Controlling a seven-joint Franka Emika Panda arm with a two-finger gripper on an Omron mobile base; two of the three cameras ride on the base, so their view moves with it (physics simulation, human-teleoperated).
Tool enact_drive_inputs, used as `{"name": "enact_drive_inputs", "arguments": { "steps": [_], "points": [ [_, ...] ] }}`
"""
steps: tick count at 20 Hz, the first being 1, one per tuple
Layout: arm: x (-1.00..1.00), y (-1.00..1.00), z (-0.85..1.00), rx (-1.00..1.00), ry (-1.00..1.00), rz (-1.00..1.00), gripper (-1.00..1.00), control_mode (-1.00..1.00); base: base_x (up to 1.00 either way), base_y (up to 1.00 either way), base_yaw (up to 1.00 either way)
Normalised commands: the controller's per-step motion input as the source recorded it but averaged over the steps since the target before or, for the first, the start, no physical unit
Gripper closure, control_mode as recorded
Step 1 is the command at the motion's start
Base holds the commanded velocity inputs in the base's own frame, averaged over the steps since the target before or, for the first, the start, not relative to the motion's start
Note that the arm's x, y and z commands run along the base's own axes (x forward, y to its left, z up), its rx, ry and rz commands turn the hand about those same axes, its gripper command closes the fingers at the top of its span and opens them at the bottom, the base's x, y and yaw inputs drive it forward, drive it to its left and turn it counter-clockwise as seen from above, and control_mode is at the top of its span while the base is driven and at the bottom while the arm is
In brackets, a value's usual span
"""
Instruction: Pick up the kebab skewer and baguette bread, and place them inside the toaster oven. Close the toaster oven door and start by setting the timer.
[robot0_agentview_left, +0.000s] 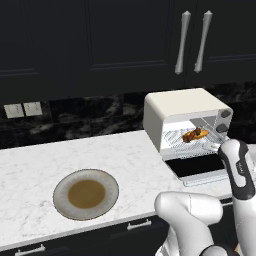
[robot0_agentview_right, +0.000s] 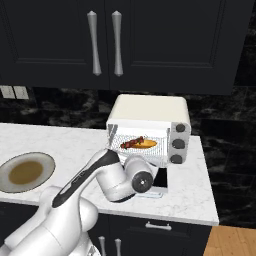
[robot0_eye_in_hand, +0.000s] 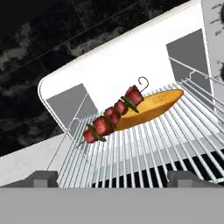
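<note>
The skewer (robot0_eye_in_hand: 114, 114) and bread (robot0_eye_in_hand: 151, 106) lie touching on the rack inside the oven (robot0_agentview_left: 185, 107); the plate (robot0_agentview_left: 86, 194) sits on the tabletop (robot0_agentview_left: 30, 165) to the left. The fingers (robot0_eye_in_hand: 116, 178) stand wide apart, holding nothing. The door (robot0_agentview_left: 200, 169) hangs flat open; stiff and light-looking, best lifted by its handle edge.

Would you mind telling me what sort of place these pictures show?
A rendered home kitchen: a white marble counter under dark wall cabinets, with a toaster oven standing open, kebab skewer and baguette bread on its rack, and a plate nearby.
</note>
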Motion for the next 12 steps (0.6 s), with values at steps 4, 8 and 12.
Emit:
{"name": "enact_drive_inputs", "arguments": {
  "steps": [4, 8, 12],
  "points": [
    [0.0, -0.12, -0.11, -0.36, -0.1, 0.0, -1.0, -1.0, 0.0, 0.0, 0.0],
    [0.01, 0.0, -0.21, -0.3, -0.05, 0.0, -1.0, -1.0, 0.0, 0.0, 0.0],
    [0.13, 0.0, -0.21, -0.23, -0.01, 0.0, -1.0, -1.0, 0.0, 0.0, 0.0]
  ]
}}
